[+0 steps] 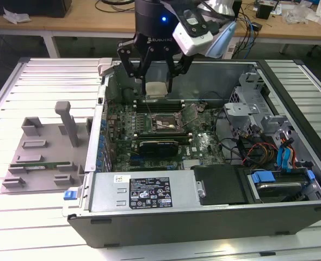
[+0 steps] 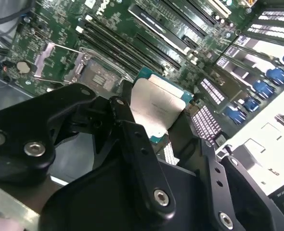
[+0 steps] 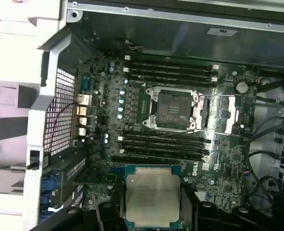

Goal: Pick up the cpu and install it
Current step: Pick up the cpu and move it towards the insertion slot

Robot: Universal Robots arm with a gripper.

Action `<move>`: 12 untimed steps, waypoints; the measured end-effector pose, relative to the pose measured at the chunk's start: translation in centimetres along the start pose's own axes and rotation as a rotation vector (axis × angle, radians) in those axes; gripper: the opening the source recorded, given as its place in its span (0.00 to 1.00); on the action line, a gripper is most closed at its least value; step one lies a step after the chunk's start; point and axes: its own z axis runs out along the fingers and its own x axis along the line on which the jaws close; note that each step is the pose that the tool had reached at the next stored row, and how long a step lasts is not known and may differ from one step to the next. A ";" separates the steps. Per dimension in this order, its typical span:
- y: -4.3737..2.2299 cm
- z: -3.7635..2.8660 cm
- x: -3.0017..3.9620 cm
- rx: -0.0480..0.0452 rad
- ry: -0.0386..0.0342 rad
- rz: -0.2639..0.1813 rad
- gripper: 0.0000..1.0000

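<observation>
I've got the gripper [image 1: 156,87] clamped on the cpu [image 3: 151,199], level above the motherboard's [image 3: 228,159] memory slots [image 3: 161,144], short of the open socket [image 3: 173,108]; I'd square its edges to the socket and keep it flat.

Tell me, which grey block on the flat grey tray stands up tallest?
The upright grey post with a wider top; all the other shapes are low blocks.
</observation>
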 end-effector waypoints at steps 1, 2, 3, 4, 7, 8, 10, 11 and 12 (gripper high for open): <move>-0.01 0.03 -0.25 -0.0001 0.0003 0.000 0.55; -0.01 0.05 -0.42 0.0000 0.0005 0.000 0.55; -0.03 0.09 -0.78 -0.0001 0.0010 0.000 0.55; -0.03 0.11 -0.96 -0.0001 0.0012 0.000 0.55; -0.06 0.25 -2.13 -0.0003 0.0027 0.000 0.55; -0.08 0.29 -2.51 -0.0003 0.0031 0.000 0.55; -0.12 0.42 -3.69 -0.0005 0.0045 0.000 0.55; -0.13 0.46 -4.00 -0.0006 0.0051 0.000 0.55; -0.14 0.53 -4.42 -0.0006 0.0059 0.000 0.55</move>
